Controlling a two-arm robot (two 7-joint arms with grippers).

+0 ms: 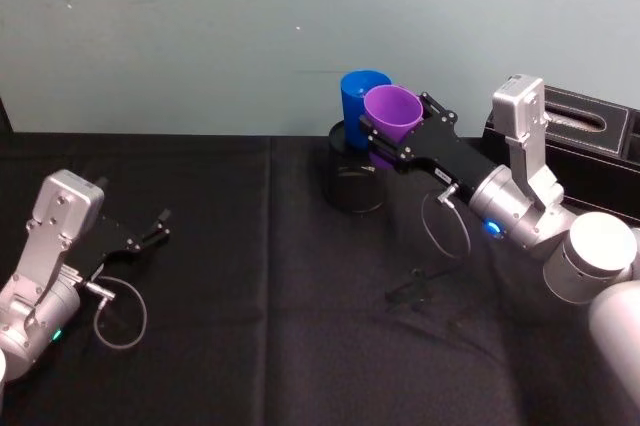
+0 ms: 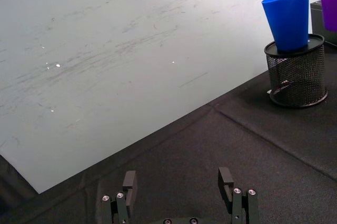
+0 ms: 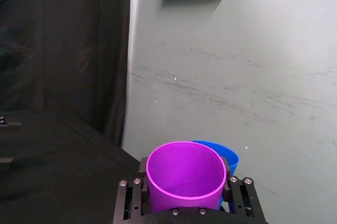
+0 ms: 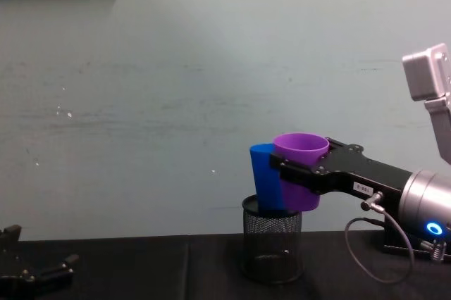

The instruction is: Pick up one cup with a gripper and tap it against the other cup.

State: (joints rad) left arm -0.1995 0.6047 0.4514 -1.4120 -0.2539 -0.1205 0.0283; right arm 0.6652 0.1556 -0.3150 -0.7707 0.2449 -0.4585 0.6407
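Purple cup (image 1: 392, 106): R gripper (image 1: 398, 118) is holding it up in the air, over the back of the surface (image 1: 250, 296) and right next to the blue cup (image 1: 355, 96).
R gripper state: its fingers are squeezing the purple cup, one on each side, w/ the open top facing up.
Blue cup spot: it is standing on top of an upside-down black mesh pen holder (image 1: 355, 181).
Purple cup look: shiny, smooth, wide at the rim and getting thinner going down.
Chest view: is showing the side. The purple cup (image 4: 301, 152) is covering part of the blue cup (image 4: 262, 173). Both rims are sitting about level. They look like they are touching, but can't tell for sure.
R wrist view: is looking down into the purple cup (image 3: 184, 174). It is empty inside. A bit of blue rim (image 3: 229, 155) is peeking out behind it.
L wrist view: is showing the blue cup (image 2: 288, 19) whole, w/ the mesh holder (image 2: 297, 77) under it.
L gripper (image 1: 155, 228): is waiting low by the surface on the left, well apart from the cups. Its fingers (image 2: 129, 179) are spread wide and holding nothing.
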